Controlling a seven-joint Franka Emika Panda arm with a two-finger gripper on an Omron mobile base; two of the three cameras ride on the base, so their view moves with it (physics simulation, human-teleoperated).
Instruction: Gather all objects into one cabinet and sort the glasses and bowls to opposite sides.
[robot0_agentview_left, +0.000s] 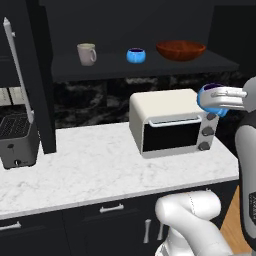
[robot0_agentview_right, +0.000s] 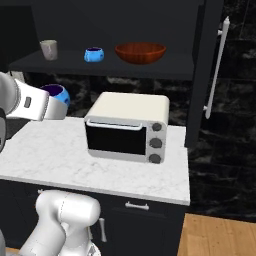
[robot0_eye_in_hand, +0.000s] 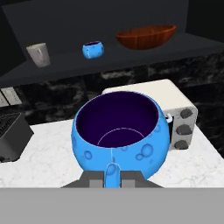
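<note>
A rendered home kitchen: beyond the hand (robot0_eye_in_hand: 112, 175), a toaster oven (robot0_agentview_left: 172, 122) on a white marble surface (robot0_agentview_left: 90, 165), black drawer fronts (robot0_agentview_left: 112, 210) below, probably a toaster (robot0_agentview_left: 17, 140) left.

The dark shelf (robot0_agentview_left: 100, 70) carries three things — mug (robot0_agentview_left: 86, 54), blue bowl (robot0_agentview_left: 135, 55), reddish-brown bowl (robot0_agentview_left: 180, 50).

The white arm (robot0_agentview_left: 190, 220) rises from its base and bends forward; the gripper (robot0_eye_in_hand: 112, 177) sits raised, jaws clamped on a blue mug (robot0_eye_in_hand: 120, 133).
</note>
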